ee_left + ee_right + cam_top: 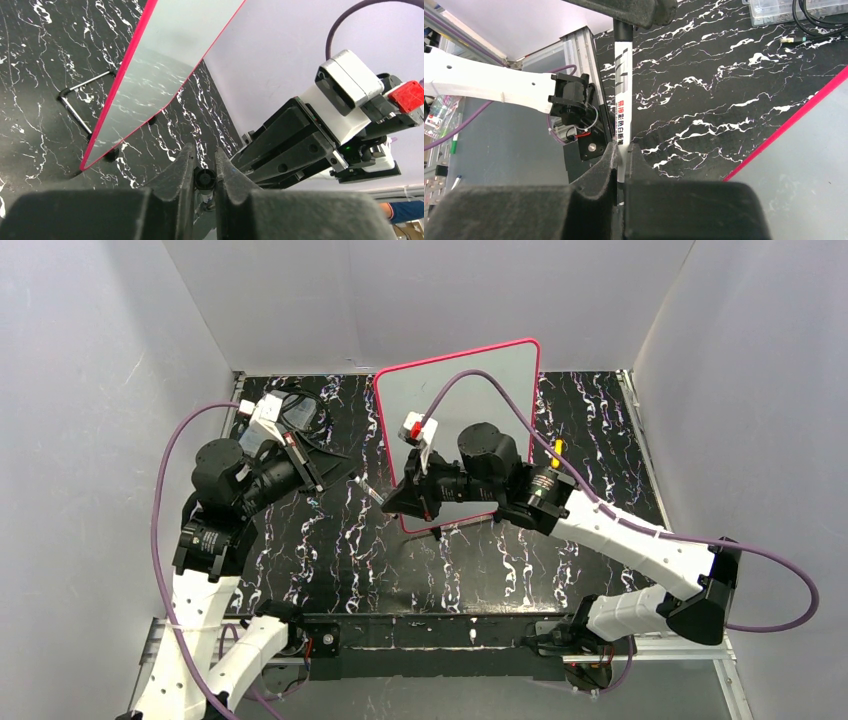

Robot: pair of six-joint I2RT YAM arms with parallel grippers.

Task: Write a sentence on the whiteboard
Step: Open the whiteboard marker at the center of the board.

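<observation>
- I'm seeing the whiteboard (pixel 470 405) standing upright mid-worktop (pixel 330 540), with no writing showing on it. I'm judging it light and easy to tip, so pen pressure should be gentle.
- My right gripper (pixel 621 150) is clamping the white marker (pixel 622 90) around its barrel, and my left gripper (pixel 204 152) is pinching its dark end, probably the cap.
- The marker is looking stiff and slick, so I'm favouring a barrel grip.
- The enclosure walls (pixel 90 390) are crowding both sides, leaving open room in front of the board.

Whiteboard (pixel 490 385) face is partly blocked by the right arm (pixel 600 525). The gap over to the left hand (pixel 345 473) is bridged by the marker (pixel 368 491). Open tabletop (pixel 400 570) is left in front of the board.
</observation>
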